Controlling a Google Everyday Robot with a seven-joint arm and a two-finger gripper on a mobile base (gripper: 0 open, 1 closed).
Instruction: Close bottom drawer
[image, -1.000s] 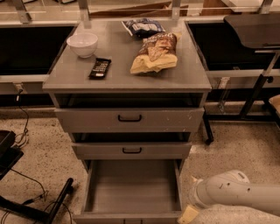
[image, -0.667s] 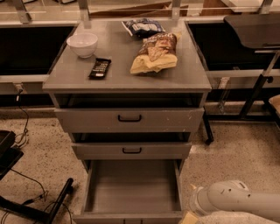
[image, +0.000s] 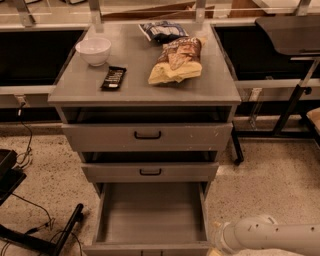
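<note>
The bottom drawer (image: 152, 212) runs into the lower edge, so its front panel is mostly cut off and just the top of its handle is in sight. Just right of the drawer's front corner, the gripper (image: 214, 247) is cut off too — only a pale sliver shows.

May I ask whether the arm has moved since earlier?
Yes, the arm sank lower in view beside the still bottom drawer; its gripper sits at the drawer's front right corner.

Deep grey bottom drawer (image: 152, 212) wide open, gripper (image: 215, 246) beside its front right corner
</note>
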